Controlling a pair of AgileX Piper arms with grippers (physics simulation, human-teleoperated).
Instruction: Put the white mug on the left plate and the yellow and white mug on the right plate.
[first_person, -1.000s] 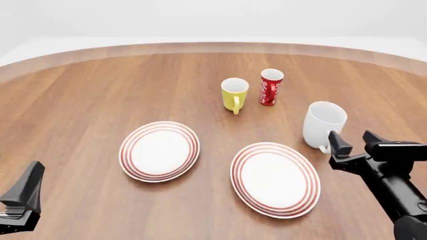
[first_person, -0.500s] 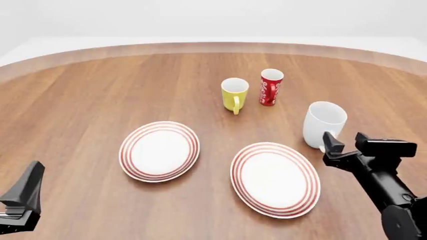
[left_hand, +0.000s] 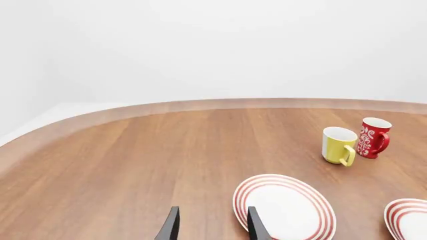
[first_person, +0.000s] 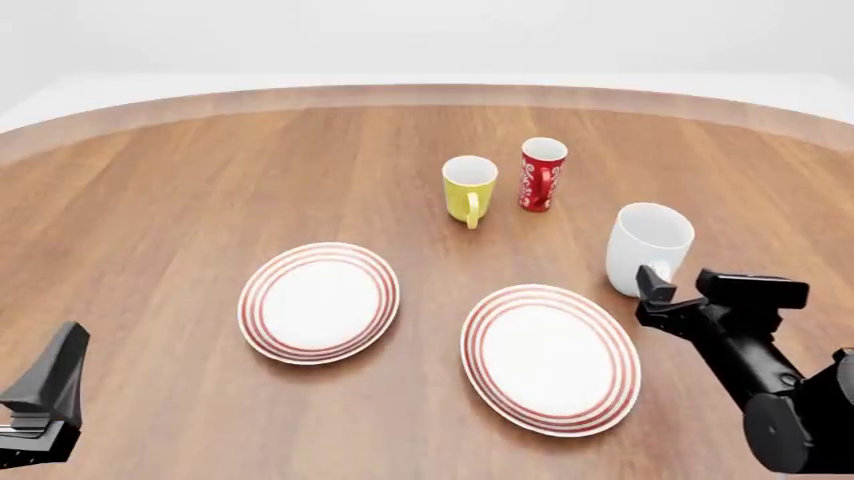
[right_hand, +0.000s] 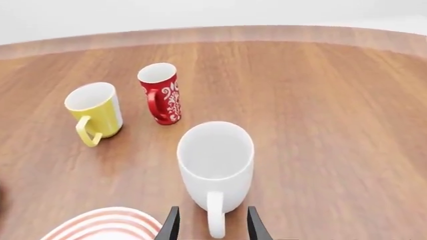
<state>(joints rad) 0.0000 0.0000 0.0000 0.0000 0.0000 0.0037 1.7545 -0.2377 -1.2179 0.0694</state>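
The white mug stands upright at the right, just beyond the right plate. My right gripper is open right in front of it. In the right wrist view the mug's handle sits between the spread fingers of that gripper, without touching them. The yellow and white mug stands upright farther back, near the centre. The left plate lies bare. Far from all of these, my left gripper sits open at the near left corner, holding nothing.
A slim red cup with white markings stands just right of the yellow mug. In the left wrist view the left plate is just ahead of the left gripper. The round wooden table's far edge curves across the back.
My right gripper has moved left and forward, bringing its fingers up around the white mug's handle. The left arm and all the objects are unmoved.
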